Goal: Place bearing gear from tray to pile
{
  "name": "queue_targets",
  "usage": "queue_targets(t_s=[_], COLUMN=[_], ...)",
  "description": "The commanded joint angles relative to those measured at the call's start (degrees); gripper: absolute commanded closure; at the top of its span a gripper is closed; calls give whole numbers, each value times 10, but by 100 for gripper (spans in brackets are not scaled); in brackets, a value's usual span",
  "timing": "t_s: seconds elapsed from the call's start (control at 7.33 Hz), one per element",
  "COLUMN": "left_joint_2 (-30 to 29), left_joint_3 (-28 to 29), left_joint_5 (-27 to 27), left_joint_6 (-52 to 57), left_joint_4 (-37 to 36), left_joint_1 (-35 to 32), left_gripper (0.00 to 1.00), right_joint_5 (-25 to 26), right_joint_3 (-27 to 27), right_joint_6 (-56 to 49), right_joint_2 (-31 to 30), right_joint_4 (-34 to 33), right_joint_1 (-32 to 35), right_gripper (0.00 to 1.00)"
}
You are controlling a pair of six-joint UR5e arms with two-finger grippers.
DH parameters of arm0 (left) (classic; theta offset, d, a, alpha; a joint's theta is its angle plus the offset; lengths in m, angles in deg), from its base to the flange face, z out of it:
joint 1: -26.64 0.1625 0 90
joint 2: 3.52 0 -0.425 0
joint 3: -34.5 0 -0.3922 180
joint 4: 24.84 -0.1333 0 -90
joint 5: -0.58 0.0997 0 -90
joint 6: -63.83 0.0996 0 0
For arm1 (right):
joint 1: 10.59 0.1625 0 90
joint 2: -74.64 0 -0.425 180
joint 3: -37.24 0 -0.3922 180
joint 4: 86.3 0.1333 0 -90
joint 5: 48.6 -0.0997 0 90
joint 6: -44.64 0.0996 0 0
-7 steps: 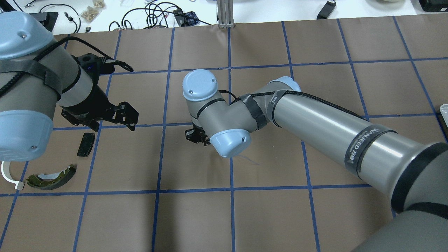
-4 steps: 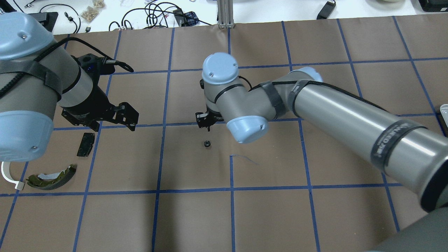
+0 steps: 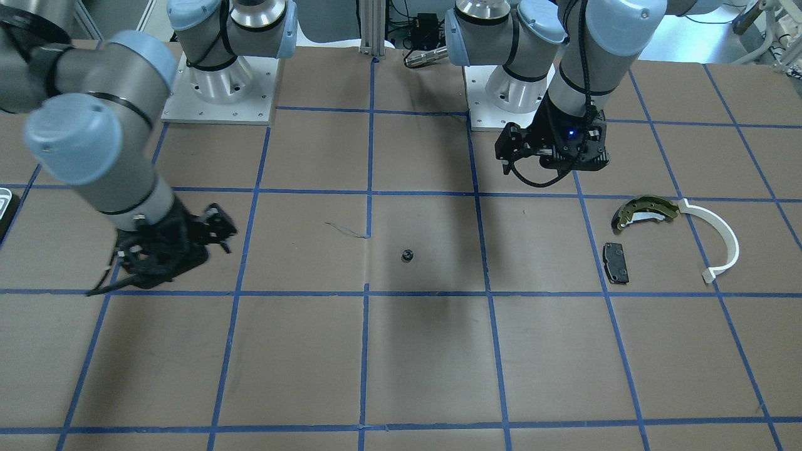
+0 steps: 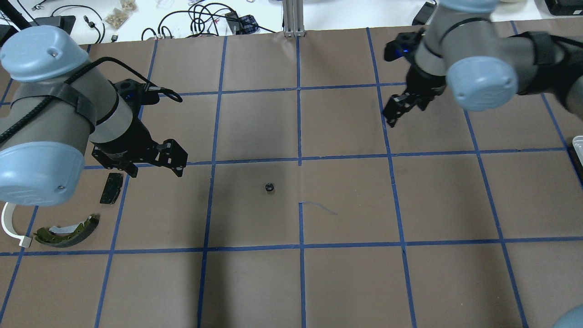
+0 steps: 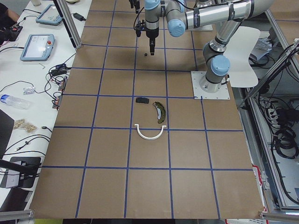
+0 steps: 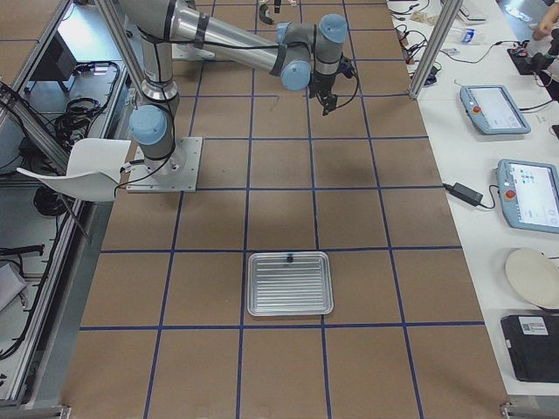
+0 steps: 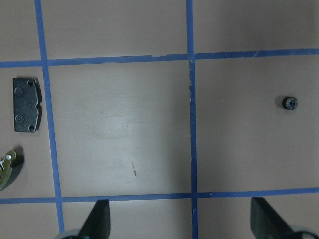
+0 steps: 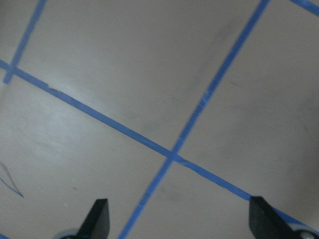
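Note:
The bearing gear [image 4: 269, 187], small, black and toothed, lies alone on the brown mat at the table's middle; it also shows in the front view [image 3: 407, 255] and the left wrist view [image 7: 288, 102]. The pile lies at the left: an olive-gold brake shoe [image 4: 68, 230], a black pad [image 4: 111, 187] and a white arc [image 4: 9, 225]. My left gripper [image 4: 152, 166] hovers open and empty beside the pad, well left of the gear. My right gripper [image 4: 401, 107] is open and empty at the back right, far from the gear. The tray [image 6: 251, 284] shows whole in the exterior right view, and its corner [image 4: 577, 143] shows in the overhead view.
The mat carries a blue tape grid. Cables and small items lie on the white bench [image 4: 191, 18] behind the mat. An aluminium post [image 4: 294, 18] stands at the back middle. A small dark part [image 6: 288, 258] sits at the tray's rim.
My right gripper rose off the middle of the table, leaving the gear on the mat, and swung away to the back right. My left arm shifted slightly right.

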Motion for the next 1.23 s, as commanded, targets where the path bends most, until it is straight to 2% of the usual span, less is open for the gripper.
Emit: queue_targets(t_s=[0.0,0.14,0.41,0.55,0.68,0.82,0.95,1.09], left_joint_2=[-24,-51,-120,-144,-169,-193,-216,-231], left_joint_3=[-9,-16,-25,-25,-23,-24,-23,-22], left_joint_5=[-1,-7,-22,-22,-22,-23,-22,-23], left_joint_6=[-22,-61,-65,-73,-85,-86,-86,-86], left_joint_4=[-44,-103,-170,-194,-205,-230,-242,-264], left_joint_1=[-59,-94,-141,-164,-176,-178,-182,-185], left_gripper=[0,0,0,0,0,0,0,0], right_joint_5=[45,48,53,51,52,46,45,44], right_joint_3=[0,-6,-8,-7,-8,-8,-8,-8], right_joint_6=[-239,-351,-558,-630,-723,-756,-826,-865], right_joint_2=[-17,-12,-5,23,66,115,144,149], right_joint_4=[12,11,7,-12,-81,-140,-155,-158], right_joint_1=[-170,-247,-350,-391,-405,-430,-438,-439], right_gripper=[0,0,0,0,0,0,0,0])
